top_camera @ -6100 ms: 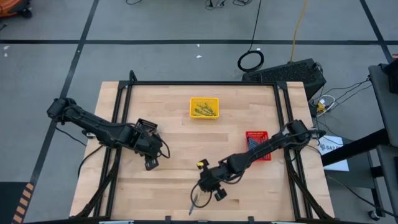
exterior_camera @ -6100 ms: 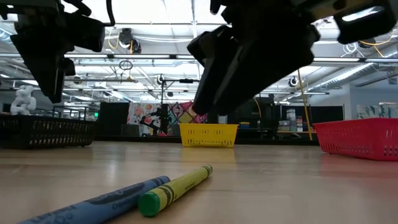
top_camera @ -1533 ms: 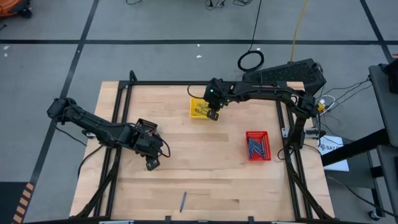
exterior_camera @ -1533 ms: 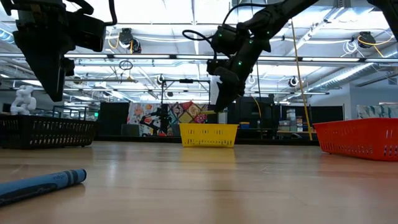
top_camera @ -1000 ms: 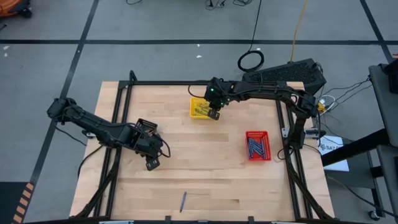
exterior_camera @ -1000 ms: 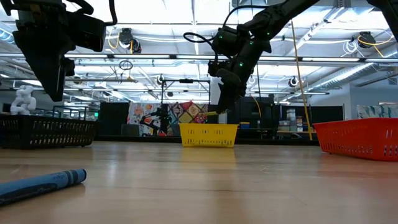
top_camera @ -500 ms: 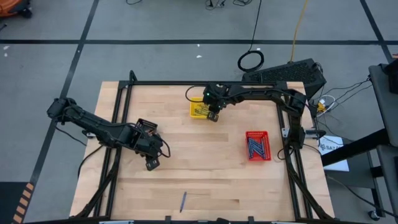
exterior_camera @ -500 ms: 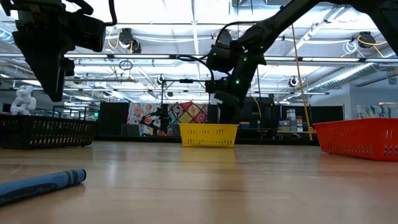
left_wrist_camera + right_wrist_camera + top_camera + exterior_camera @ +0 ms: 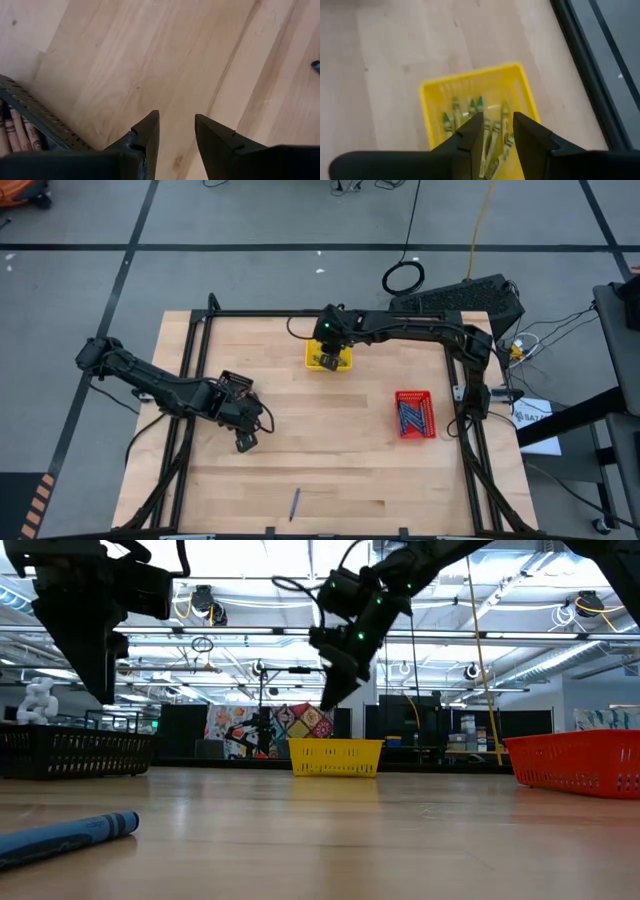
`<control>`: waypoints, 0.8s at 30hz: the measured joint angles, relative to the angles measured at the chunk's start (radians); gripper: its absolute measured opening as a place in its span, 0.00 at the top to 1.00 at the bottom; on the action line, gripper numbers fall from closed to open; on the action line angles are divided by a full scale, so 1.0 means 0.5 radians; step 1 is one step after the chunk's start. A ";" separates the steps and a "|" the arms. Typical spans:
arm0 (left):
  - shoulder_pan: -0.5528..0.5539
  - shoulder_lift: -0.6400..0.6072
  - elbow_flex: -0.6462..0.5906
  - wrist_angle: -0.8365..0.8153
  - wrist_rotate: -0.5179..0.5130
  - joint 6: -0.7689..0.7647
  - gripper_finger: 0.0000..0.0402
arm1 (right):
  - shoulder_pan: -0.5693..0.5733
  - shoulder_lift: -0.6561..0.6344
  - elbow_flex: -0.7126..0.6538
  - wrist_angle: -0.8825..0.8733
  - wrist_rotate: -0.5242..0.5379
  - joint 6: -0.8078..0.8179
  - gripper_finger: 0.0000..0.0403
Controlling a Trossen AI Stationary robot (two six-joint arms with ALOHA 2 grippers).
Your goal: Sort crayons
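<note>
A blue crayon (image 9: 295,503) (image 9: 65,837) lies flat on the wood near the table's front edge. Yellow-green crayons (image 9: 454,116) lie in the yellow tray (image 9: 343,343) (image 9: 470,82) at the far middle. My right gripper (image 9: 328,360) (image 9: 497,125) hangs open above that tray, nothing between its fingers. Blue crayons (image 9: 412,416) fill the red tray (image 9: 414,395) on the right. My left gripper (image 9: 243,442) (image 9: 176,120) waits open over bare wood at the left, beside the black tray (image 9: 30,115) with brown crayons (image 9: 17,132).
A black frame (image 9: 330,314) runs round the tabletop. Bare wood stretches between the three trays and the front edge. In the low view the yellow tray (image 9: 335,755), red tray (image 9: 580,762) and black tray (image 9: 75,752) stand along the far side.
My right gripper dipped toward the yellow tray, then rose and shifted toward the table's left, staying over the tray. The thin yellow stick that showed at its fingertips a second ago is gone from them.
</note>
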 joint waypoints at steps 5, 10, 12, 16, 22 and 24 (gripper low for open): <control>0.000 -0.001 0.000 0.052 -0.002 -0.014 0.68 | 0.047 0.000 0.101 -0.093 -0.004 -0.010 0.74; 0.000 0.000 0.000 0.238 -0.048 0.155 0.68 | 0.142 -0.001 0.164 -0.276 -0.008 0.086 0.74; 0.001 0.000 0.000 0.295 -0.082 0.150 0.68 | 0.190 -0.001 0.177 -0.350 -0.013 0.127 0.74; 0.044 0.018 0.000 0.317 -0.052 0.089 0.68 | 0.286 -0.001 0.181 -0.428 -0.010 0.158 0.74; 0.066 0.125 0.000 0.316 0.061 0.091 0.68 | 0.415 -0.001 0.181 -0.472 0.045 0.242 0.74; 0.066 0.178 0.000 0.321 0.069 0.073 0.68 | 0.459 -0.001 0.181 -0.528 0.148 0.279 0.74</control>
